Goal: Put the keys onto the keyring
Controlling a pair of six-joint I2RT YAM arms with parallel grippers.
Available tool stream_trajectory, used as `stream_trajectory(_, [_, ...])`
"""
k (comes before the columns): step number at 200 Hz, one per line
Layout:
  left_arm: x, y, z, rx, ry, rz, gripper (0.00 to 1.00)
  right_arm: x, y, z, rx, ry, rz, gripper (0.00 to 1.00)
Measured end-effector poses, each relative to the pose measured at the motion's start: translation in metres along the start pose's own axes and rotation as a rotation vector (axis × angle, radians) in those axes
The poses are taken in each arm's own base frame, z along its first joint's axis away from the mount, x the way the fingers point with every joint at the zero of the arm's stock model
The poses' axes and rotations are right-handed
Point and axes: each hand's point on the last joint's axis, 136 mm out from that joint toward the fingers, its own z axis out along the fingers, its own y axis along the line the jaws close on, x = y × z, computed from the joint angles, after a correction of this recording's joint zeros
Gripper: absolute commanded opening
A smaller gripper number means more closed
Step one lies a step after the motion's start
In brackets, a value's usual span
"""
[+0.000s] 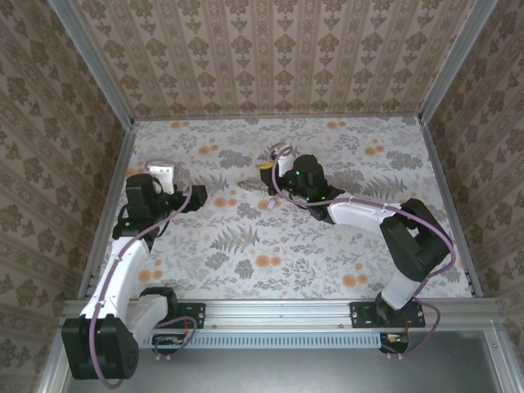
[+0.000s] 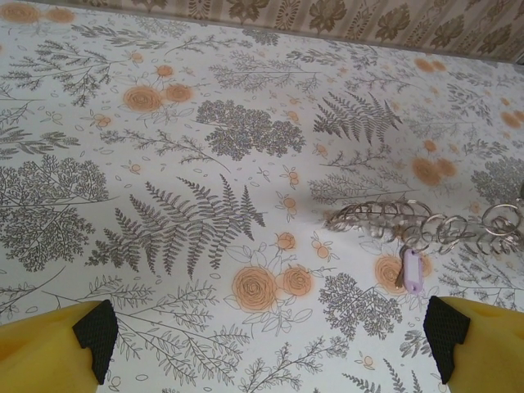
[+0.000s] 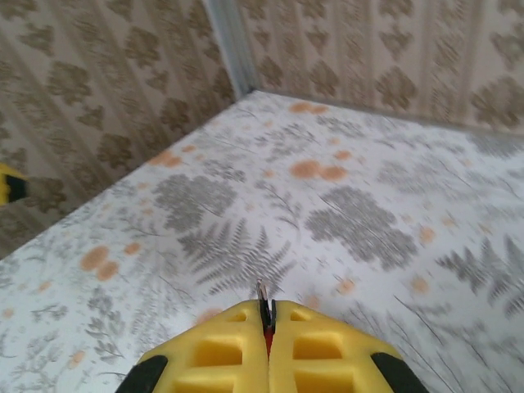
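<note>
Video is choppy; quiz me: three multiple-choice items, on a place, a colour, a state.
1. The keyring lies: A) on the table ahead of the left pincer; B) between its fingers; C) against the wall.
2. The tag at the keyring: A) green; B) lilac; C) black.
3. The right pincer: A) wide open; B) shut on the key; C) shut on the tag.
Answers: 1 A, it lies flat beyond the open pincer; 2 B, pale lilac plastic; 3 B, a metal tip pokes out of the closed pincer.
</note>
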Motion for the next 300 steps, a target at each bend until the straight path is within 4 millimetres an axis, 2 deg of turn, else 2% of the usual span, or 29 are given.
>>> stream_trajectory(31, [0.006, 0.002, 0.002, -0.004, 0.008, -0.003, 1.0, 0.006, -0.038, -0.012, 0.107, -0.006, 0.076, 0.0])
stream_trajectory(78, [0.006, 0.004, 0.006, -0.004, 0.007, -0.003, 1.0, -0.003, -0.113, -0.028, 0.254, -0.069, 0.203, 0.0])
stream_trajectory(100, [0.006, 0.005, 0.006, -0.013, 0.008, -0.003, 1.0, 0.007, -0.146, -0.031, 0.312, -0.076, 0.274, 0.0])
stream_trajectory(113, [0.005, 0.007, 0.006, -0.022, 0.006, -0.003, 1.0, 0.013, -0.158, -0.033, 0.337, -0.07, 0.302, 0.0])
stream_trajectory(137, [0.005, 0.011, 0.006, -0.043, 0.0, -0.002, 1.0, 0.021, -0.167, -0.039, 0.355, -0.075, 0.334, 0.0])
stream_trajectory(157, [0.009, 0.016, 0.007, -0.069, 0.005, -0.009, 1.0, 0.045, -0.176, -0.05, 0.384, -0.056, 0.385, 0.03])
stream_trajectory(198, [0.018, 0.027, 0.008, -0.125, 0.022, -0.008, 1.0, 0.104, -0.215, -0.084, 0.508, -0.074, 0.589, 0.29])
stream_trajectory(221, [0.021, 0.033, 0.007, -0.156, 0.031, 0.003, 1.0, 0.138, -0.226, -0.105, 0.567, -0.112, 0.718, 0.36])
stream_trajectory(259, [0.033, 0.048, 0.009, -0.237, 0.101, -0.025, 1.0, 0.136, -0.224, -0.125, 0.556, -0.217, 0.793, 0.44])
stream_trajectory(272, [0.033, 0.053, 0.009, -0.261, 0.125, -0.031, 1.0, 0.129, -0.22, -0.132, 0.549, -0.228, 0.784, 0.47])
stream_trajectory(289, [0.031, 0.057, 0.008, -0.292, 0.14, -0.033, 1.0, 0.104, -0.211, -0.139, 0.524, -0.246, 0.734, 0.54])
stream_trajectory(295, [0.028, 0.059, 0.006, -0.306, 0.139, -0.032, 1.0, 0.09, -0.206, -0.143, 0.513, -0.257, 0.702, 0.61])
stream_trajectory(300, [0.026, 0.06, 0.005, -0.315, 0.137, -0.031, 1.0, 0.078, -0.202, -0.147, 0.503, -0.266, 0.675, 0.72])
